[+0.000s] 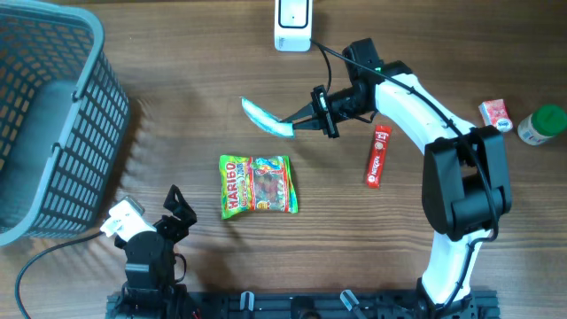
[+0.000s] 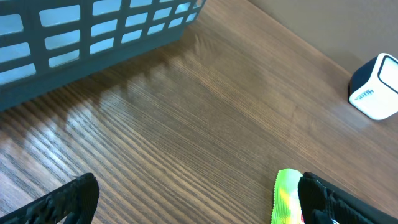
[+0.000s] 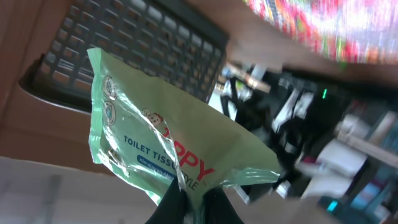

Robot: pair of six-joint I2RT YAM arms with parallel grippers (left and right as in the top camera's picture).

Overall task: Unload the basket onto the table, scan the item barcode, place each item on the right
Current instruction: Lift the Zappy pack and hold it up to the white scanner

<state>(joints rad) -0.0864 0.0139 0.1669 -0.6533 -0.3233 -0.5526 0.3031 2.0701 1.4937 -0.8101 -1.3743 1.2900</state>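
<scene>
At the far left of the table (image 1: pixel 177 89) we record a grey slatted basket (image 1: pixel 44 115), standing upright. Near the front edge, right of the basket, the left gripper (image 1: pixel 177 206) has its jaws spread fully apart with nothing between them; its wrist camera shows only bare wood between the two fingers (image 2: pixel 62 199). Just right of it a Haribo bag (image 1: pixel 258 185) lies flat and face up, apart from the gripper. Further back and slightly right, the toilet tissue pack (image 1: pixel 266 118) appears from above as a thin, pale green sliver, so it is turned edge-on to the overhead camera. It is pinched at its right end, and the wrist camera shows the printed face with the words "TOILET TISS" legible. We see no barcode in any view. The white barcode scanner (image 1: pixel 292 25) stands at the back edge, beyond the pack and clearly apart from it. The right gripper (image 1: pixel 306 120) is clamped tight on the pack's edge, fingers pointing left. In front of that arm's forearm a red stick pack (image 1: pixel 379 156) lies flat; right of the arm are a small red-and-white box (image 1: pixel 494 112), and a green-capped container (image 1: pixel 542 125) at the far right edge.
</scene>
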